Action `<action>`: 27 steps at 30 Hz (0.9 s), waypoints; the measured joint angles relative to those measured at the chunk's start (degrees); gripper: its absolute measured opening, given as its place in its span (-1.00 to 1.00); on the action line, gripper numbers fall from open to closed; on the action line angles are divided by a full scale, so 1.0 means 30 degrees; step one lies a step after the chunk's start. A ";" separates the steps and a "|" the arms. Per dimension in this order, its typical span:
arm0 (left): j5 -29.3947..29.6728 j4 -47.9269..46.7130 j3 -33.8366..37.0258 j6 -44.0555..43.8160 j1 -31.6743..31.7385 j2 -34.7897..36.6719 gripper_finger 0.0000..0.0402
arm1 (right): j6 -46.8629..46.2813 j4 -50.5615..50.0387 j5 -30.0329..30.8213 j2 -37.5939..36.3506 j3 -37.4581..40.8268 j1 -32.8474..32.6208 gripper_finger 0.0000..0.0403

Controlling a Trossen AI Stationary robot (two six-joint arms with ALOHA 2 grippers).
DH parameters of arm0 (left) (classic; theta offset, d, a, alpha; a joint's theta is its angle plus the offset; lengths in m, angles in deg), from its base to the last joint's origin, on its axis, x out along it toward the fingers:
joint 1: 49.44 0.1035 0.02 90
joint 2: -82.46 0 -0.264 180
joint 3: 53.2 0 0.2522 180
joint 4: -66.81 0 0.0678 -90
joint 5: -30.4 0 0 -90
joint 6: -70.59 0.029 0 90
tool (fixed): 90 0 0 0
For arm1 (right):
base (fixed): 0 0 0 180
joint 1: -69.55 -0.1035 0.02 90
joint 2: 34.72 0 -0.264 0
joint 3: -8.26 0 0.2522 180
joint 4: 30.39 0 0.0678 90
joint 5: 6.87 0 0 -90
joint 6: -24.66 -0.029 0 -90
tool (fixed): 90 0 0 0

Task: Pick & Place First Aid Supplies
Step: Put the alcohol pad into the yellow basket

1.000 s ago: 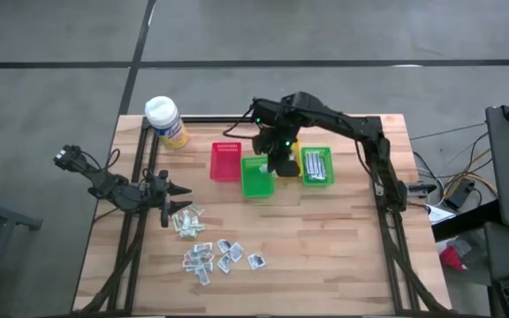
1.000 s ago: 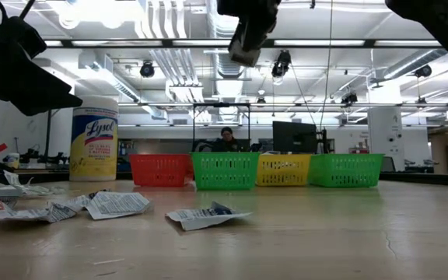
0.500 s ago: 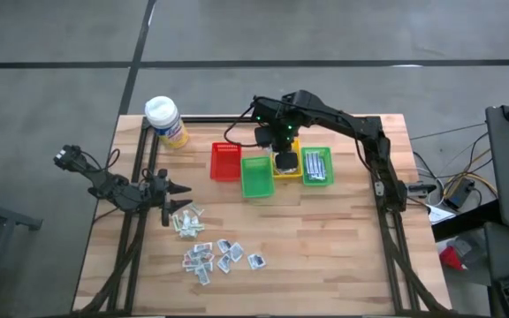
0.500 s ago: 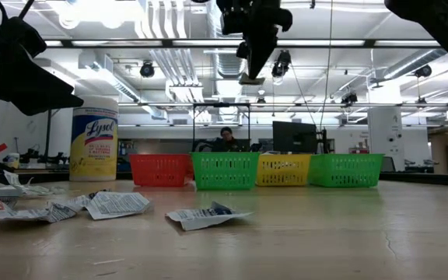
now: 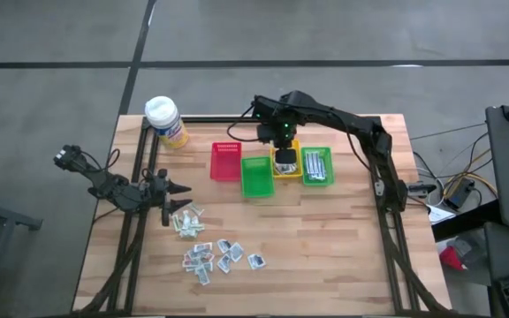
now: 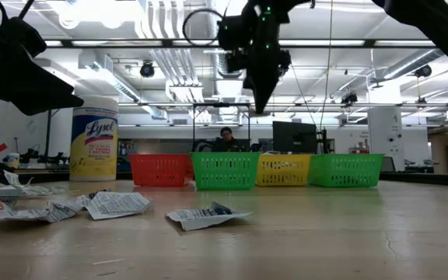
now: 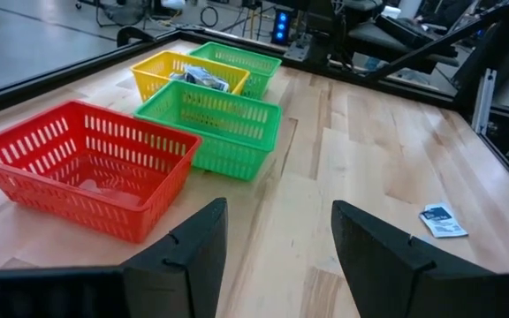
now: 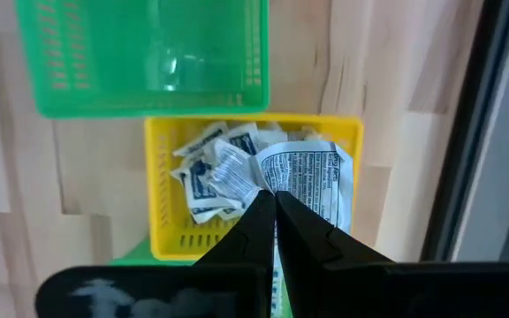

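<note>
Several first aid packets [image 5: 210, 253] lie flat on the wood near the table's front left, and they also show in the low view [image 6: 115, 204]. More packets fill the yellow bin [image 5: 277, 170], seen also in the right wrist view [image 8: 166, 177]. My right gripper [image 8: 274, 193] hangs over that bin [image 6: 259, 105], pointing down, shut on a white printed packet [image 8: 312, 190]. My left gripper [image 7: 277, 221] waits open at the table's left [image 5: 184, 196], just above the nearest packets [image 5: 186, 221]. My right gripper pinches the printed packet by its edge [image 8: 283, 175] between the two shut fingers. The fingers come from above and point straight down. The packet is lifted clear and spreads out to one side of the fingertips, over the yellow bin's packets.
A red bin [image 5: 226, 162], a green bin [image 5: 256, 177] and a second green bin with strips [image 5: 316, 166] stand in a row with the yellow one. A Lysol canister [image 5: 166, 119] stands at the far left corner. One stray packet [image 7: 442, 221] lies right of the pile.
My right gripper has come down over the bins and tipped from a slant until it points straight down. It has shifted from the green bin's edge to above the yellow bin, staying shut with the packet.
</note>
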 joint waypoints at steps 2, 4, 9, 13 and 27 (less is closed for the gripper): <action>0.0201 0.0007 0.0000 -0.0007 0.0000 0.0000 -0.02 | -0.0004 0.0190 0.0000 0.0014 0.0710 0.0277 -0.96; 0.0496 0.0007 0.0000 0.0027 0.0002 0.0000 -0.02 | -0.0004 0.0610 -0.0062 0.0021 0.1464 0.0520 -0.96; 0.0931 0.0022 0.0000 0.0443 0.0006 0.0000 -0.02 | -0.0010 0.1629 -0.0305 0.0016 0.3121 0.1081 -0.96; 0.0932 0.0022 0.0000 0.0459 0.0000 0.0000 -0.02 | -0.0033 0.2543 -0.1607 0.0022 0.4321 0.1555 -0.96; 0.0926 0.0022 0.0000 0.0466 0.0000 0.0000 -0.02 | -0.0252 0.4802 -0.1759 0.0015 0.7156 0.2249 -0.96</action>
